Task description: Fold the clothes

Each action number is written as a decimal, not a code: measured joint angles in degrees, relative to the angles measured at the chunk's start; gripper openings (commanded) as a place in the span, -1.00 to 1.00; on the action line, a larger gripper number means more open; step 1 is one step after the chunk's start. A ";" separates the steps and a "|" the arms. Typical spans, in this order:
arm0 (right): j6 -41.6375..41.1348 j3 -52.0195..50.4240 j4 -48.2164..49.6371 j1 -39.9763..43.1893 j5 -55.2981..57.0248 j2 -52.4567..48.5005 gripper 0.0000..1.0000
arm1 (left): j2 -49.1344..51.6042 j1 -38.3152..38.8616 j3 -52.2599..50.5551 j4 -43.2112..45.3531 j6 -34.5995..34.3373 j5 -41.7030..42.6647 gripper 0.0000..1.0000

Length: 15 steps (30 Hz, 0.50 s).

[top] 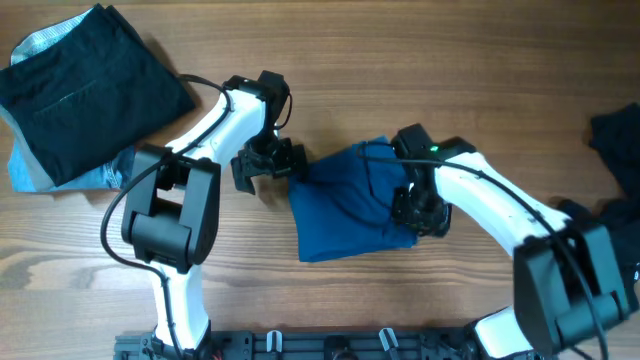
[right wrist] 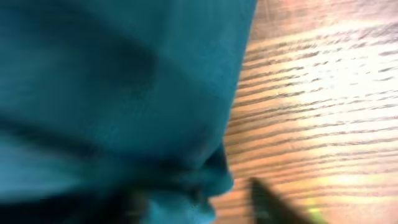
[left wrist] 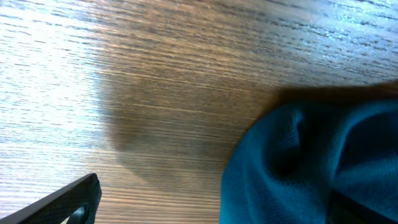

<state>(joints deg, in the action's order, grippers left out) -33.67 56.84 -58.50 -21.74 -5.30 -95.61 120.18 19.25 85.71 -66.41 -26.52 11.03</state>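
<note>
The wooden table (top: 400, 60) fills the overhead view. At its far left corner lies a black garment (top: 90, 85), folded flat, on top of a light blue-grey piece (top: 25, 165) that shows along its left and lower edges.

Near the middle of the table lies the blue garment (top: 345, 205), a rough, rumpled rectangle with its lower edge fairly straight and its upper right part bunched under the right arm. It is well apart from the black pile.

The left arm (top: 215, 125) reaches from the near edge towards the centre, and the right arm (top: 490, 195) comes in from the right. A heap of dark clothing (top: 615, 140) sits at the right edge of the table, partly cut off by the frame.

The left gripper (top: 268, 162) is low at the blue garment's upper left corner. Its fingers stand wide apart: in the left wrist view one black finger (left wrist: 68, 200) is over bare wood at the lower left, while the cloth's rounded edge (left wrist: 311, 162) fills the lower right, apart from that finger.

The right gripper (top: 420, 212) is down on the garment's right part. The right wrist view is blurred, with blue cloth (right wrist: 112, 81) covering the left side and gathered into a fold near the bottom. One dark finger (right wrist: 273, 199) shows just beside that fold. This gripper's fingers are not closed on the cloth.
</note>
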 measured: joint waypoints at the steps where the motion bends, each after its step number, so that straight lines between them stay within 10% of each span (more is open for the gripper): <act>1: 1.68 2.73 -0.85 1.03 -0.24 2.84 0.54 | 0.00 0.20 0.00 0.00 0.00 0.04 1.00; 7: 10.47 7.26 7.17 12.72 0.52 10.19 0.50 | 0.00 0.20 0.00 0.04 0.00 0.15 1.00; 15: 29.20 6.40 14.03 14.62 -7.54 -7.96 0.50 | 0.04 0.20 -0.04 0.79 0.00 0.15 1.00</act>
<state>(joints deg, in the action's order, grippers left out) -4.47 63.24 -44.47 -7.11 -12.84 -103.57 120.22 19.44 85.67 -65.63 -26.52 11.18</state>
